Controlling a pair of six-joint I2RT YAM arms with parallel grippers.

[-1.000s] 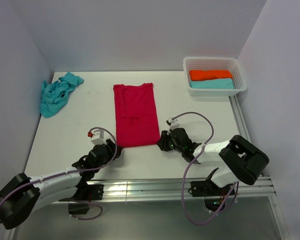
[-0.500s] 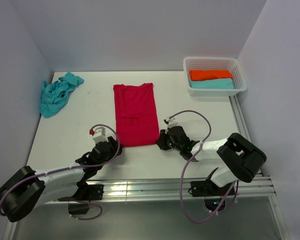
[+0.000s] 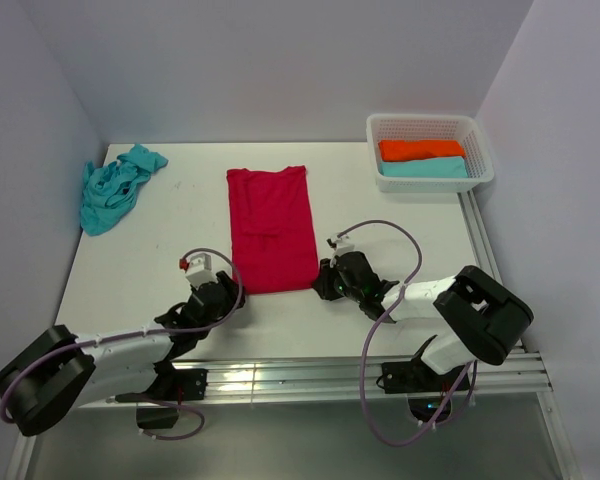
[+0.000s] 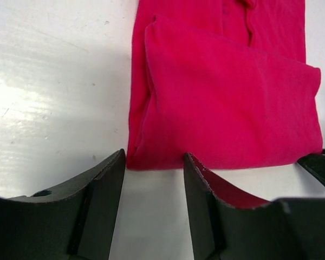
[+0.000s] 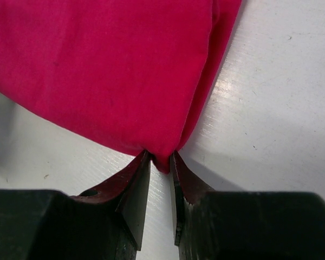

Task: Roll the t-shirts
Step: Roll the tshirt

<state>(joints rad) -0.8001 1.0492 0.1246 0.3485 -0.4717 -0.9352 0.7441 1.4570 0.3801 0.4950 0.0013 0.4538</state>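
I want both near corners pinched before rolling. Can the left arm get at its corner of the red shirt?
Probably yes: the left gripper stands open right at the red t-shirt's near-left corner, jaws either side of it, with nothing in between.

Central shirt [image 3: 271, 228] on table [image 3: 160, 250], basket [image 3: 430, 184] far right

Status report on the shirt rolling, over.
Left gripper open at near left corner of red t-shirt. Right gripper pinching its near right corner. Shirt flat, not yet rolled. Turquoise t-shirt crumpled far left, nothing in the way.
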